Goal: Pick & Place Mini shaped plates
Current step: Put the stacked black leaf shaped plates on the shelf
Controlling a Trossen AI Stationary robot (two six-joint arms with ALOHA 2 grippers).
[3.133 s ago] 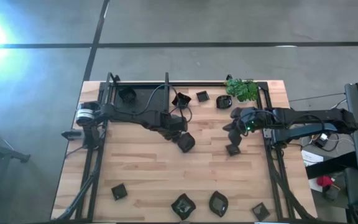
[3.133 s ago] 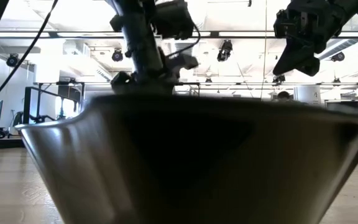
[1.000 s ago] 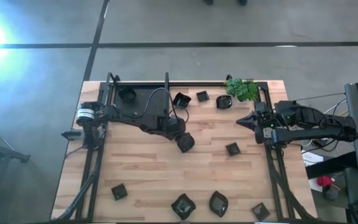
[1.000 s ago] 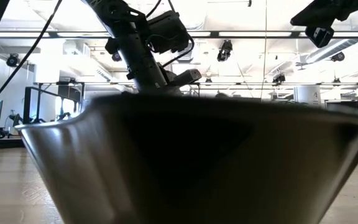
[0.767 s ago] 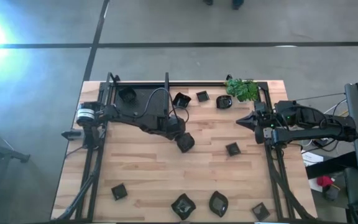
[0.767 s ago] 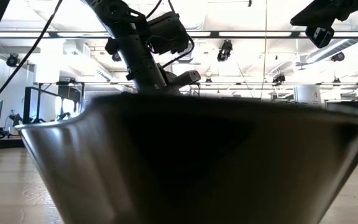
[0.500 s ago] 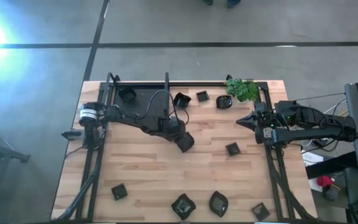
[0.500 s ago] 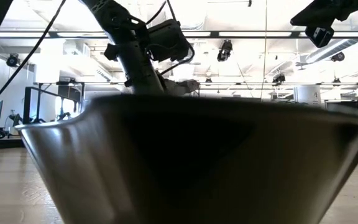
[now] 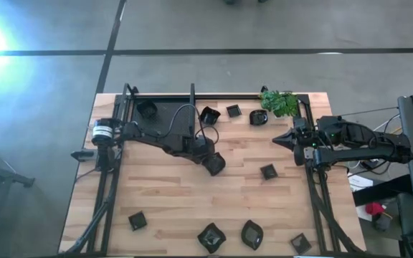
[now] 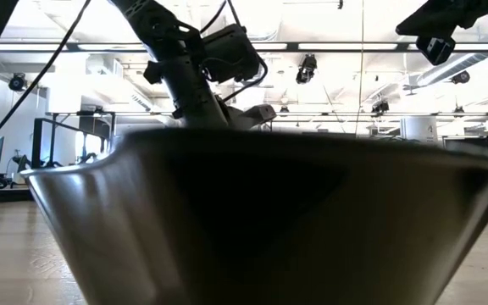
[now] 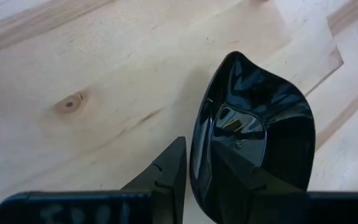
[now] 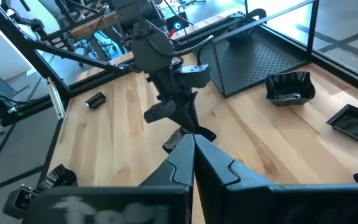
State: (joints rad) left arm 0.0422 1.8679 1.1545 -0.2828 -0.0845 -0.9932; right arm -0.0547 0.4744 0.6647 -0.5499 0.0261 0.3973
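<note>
My left gripper point(image 9: 211, 159) is part open around the wall of a glossy black leaf-shaped mini plate point(image 11: 253, 124) near the table's middle point(image 9: 216, 164). My right gripper point(image 9: 278, 139) is shut and empty, held above the table's right side, its fingertips together in the right wrist view point(image 12: 192, 146). A small square plate point(image 9: 267, 172) lies flat on the wood, near-left of the right gripper. Other mini plates lie along the far edge point(image 9: 234, 110) and the near edge point(image 9: 211, 236). One dark plate point(image 10: 244, 220) stands right in front of the low camera and fills that view. My left gripper straddles the leaf-shaped plate's rim point(image 11: 197, 155), not yet gripping it, one finger point(image 11: 174, 168) outside the wall and one point(image 11: 232, 171) inside the hollow. The fingers slant down from the table's left. Whether the plate is clear of the wood, I cannot tell.
A large black tray point(image 9: 165, 122) with one dish point(image 9: 147, 109) on it lies at the far left. A green plant point(image 9: 279, 102) stands at the far right. Dishes point(image 9: 209, 115) point(image 9: 258, 117) lie beside them. Bare wood lies between the middle and the near row.
My left gripper has sunk a little toward the leaf-shaped plate, which stays at much the same place on the table. My right gripper, which stood over the square plate three seconds ago, has drawn back toward the table's right edge and has since kept still.
</note>
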